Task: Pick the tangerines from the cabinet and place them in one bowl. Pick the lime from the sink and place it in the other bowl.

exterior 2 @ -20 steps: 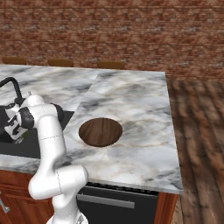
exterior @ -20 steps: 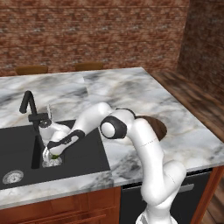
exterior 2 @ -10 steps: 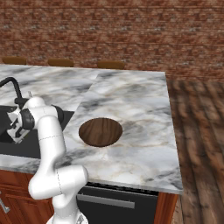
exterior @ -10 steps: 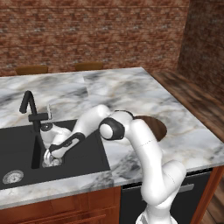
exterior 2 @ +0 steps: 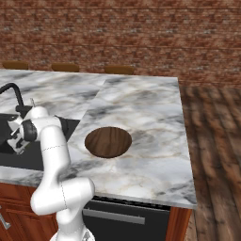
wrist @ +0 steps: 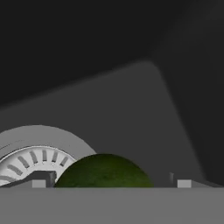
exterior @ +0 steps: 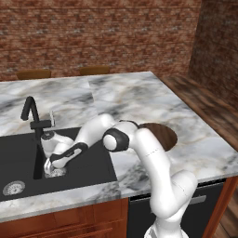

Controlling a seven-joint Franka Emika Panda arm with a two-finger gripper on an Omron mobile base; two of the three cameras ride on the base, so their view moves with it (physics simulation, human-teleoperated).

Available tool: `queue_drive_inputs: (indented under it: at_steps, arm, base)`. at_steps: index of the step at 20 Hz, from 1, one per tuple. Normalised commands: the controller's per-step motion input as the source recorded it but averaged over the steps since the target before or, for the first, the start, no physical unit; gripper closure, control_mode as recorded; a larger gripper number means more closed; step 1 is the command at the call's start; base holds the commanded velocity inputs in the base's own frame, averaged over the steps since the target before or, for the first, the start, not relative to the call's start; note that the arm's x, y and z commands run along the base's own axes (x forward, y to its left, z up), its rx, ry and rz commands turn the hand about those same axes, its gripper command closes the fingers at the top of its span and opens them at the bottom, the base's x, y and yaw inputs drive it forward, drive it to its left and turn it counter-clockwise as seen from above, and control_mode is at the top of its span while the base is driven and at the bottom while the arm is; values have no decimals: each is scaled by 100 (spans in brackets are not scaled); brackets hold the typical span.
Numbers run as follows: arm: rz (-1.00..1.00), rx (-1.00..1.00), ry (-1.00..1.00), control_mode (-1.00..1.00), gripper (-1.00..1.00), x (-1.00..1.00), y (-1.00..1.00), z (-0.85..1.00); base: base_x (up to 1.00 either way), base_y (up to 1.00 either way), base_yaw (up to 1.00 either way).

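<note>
Claw (wrist: 107, 181) tips stand spread wide at the bottom of the hand view, one at each side of the lime (wrist: 104, 171), gripping nothing yet; the dark-green fruit sits between them on the floor of the sink (wrist: 131, 109), just beside a round steel drain (wrist: 33, 153). From the left base view the claw (exterior: 52, 167) is low in the black basin (exterior: 88, 160), close under the angular faucet (exterior: 33, 122), with the arm bent steeply down over the counter (exterior: 130, 100). The step in hand looks like the lime pick, at the point just before the grasp. Next, I judge, the tips need to settle a little lower around the fruit's middle and then close, without nudging it, since a round fruit on a smooth basin floor may roll toward the drain. The lime shows no stem end here and looks near round, so no long axis or pointing direction can be told. Farther off on the counter waits the dark brown bowl (exterior 2: 108, 141), well apart from the sink (exterior 2: 70, 128).
</note>
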Motion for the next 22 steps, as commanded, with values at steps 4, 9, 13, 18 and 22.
queue_drive_inputs:
  at_steps: [4,9,13,18,22]
  arm:
    - [0,0,0,-100,-100,9,12,-31]
    - [0,-4,-2,-100,-100,-14,-11,-63]
    - [0,0,-1,-100,100,0,0,-18]
    - [0,0,0,-100,100,0,0,-2]
    - [-1,2,-6,-100,100,0,0,15]
  base:
    - [0,0,0]
    - [0,0,0]
    - [0,0,0]
    - [0,0,0]
    - [0,0,0]
